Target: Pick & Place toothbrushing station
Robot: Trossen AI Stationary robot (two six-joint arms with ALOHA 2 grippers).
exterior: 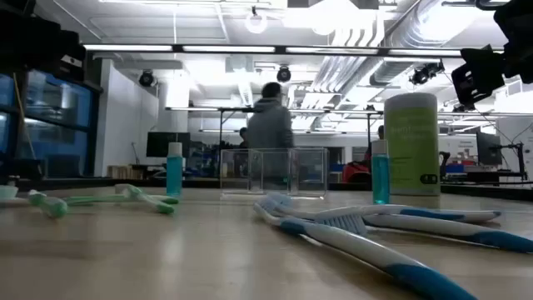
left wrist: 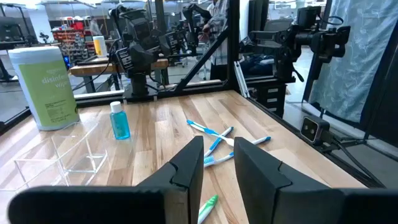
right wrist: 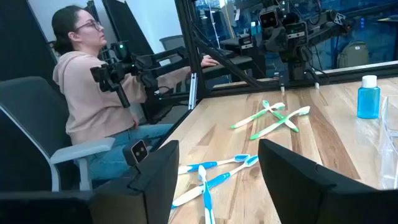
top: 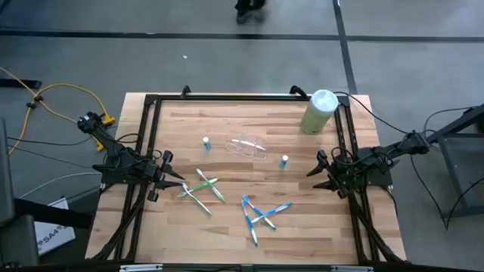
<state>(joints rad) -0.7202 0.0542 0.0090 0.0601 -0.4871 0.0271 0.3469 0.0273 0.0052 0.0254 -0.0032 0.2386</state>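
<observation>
Clear divided holder stands upright mid-table, empty. Green brushes point(top: 201, 189) sit crossed near left gripper point(top: 168, 177); blue brushes point(top: 259, 214) crossed further toward the front. Two small tubes point(top: 206, 143) stand either side of holder. Left gripper w/ fingers apart, holding nothing; right gripper point(top: 318, 172) also parted, empty, at right edge. Canister point(top: 318, 112) in far right corner.

A robotics lab or workshop hall. The wooden surface point(top: 302, 219) sits in a black metal frame point(top: 151, 100) on a grey concrete floor, with yellow cable point(top: 53, 94) trailing at ten o'clock. Beyond it are exposed ceiling ducts point(exterior: 358, 50), strip lights, monitors and more robot arms point(left wrist: 140, 46). A seated person point(right wrist: 93, 93) handles another such rig.
</observation>
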